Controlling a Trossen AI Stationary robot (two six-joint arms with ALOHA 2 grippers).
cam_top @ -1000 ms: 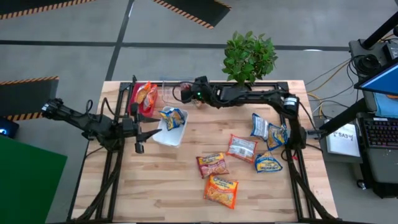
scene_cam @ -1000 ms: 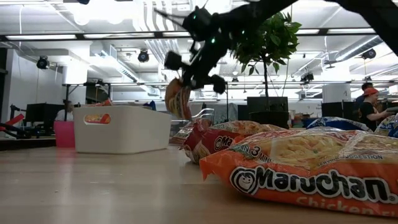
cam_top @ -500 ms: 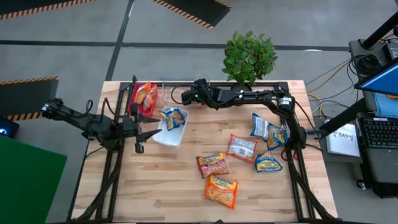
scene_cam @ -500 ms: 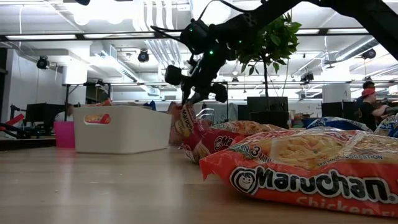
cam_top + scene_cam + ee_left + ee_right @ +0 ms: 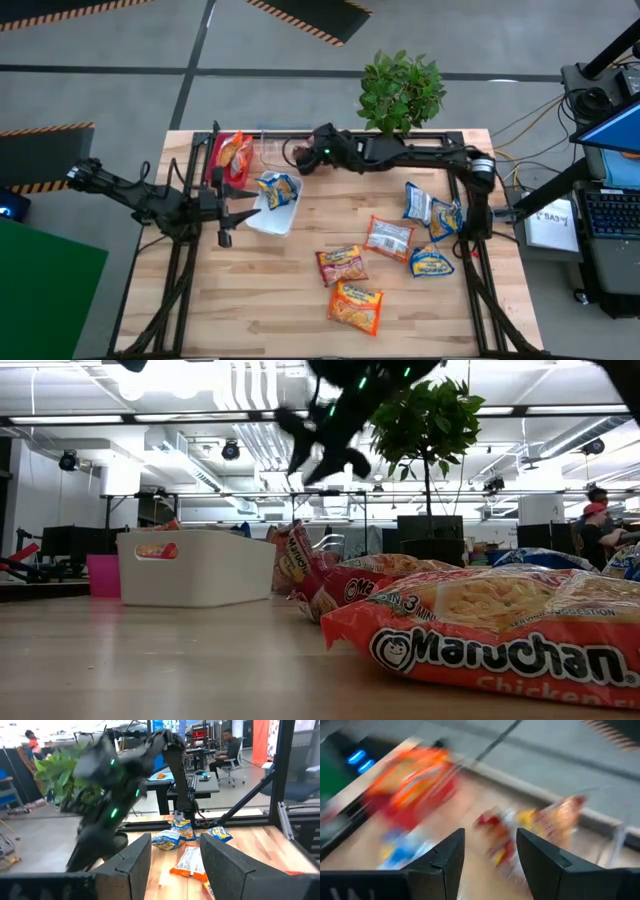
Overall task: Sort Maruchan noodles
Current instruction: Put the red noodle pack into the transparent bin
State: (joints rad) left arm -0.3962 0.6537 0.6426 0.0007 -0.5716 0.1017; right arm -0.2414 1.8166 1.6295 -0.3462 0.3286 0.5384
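Observation:
My right gripper hangs open above the clear tray at the table's far side, with nothing between its fingers. Below it a red-brown Maruchan packet stands on its edge, behind the white tray. The white tray holds a blue-and-yellow packet. Orange packets lie in the red tray. Several more packets lie loose on the right half of the table, among them an orange one and a silvery one. My left gripper waits open beside the white tray.
A potted plant stands just inside the table's far edge. Bare wood lies at the near left of the table. A dark frame rail runs along the far edge. People sit in the room beyond the table.
My right gripper has lowered the red-brown packet behind the white tray, opened and let it go. It has then risen clear. The packet, which hung from the fingers before, now stands on its edge, tilted.

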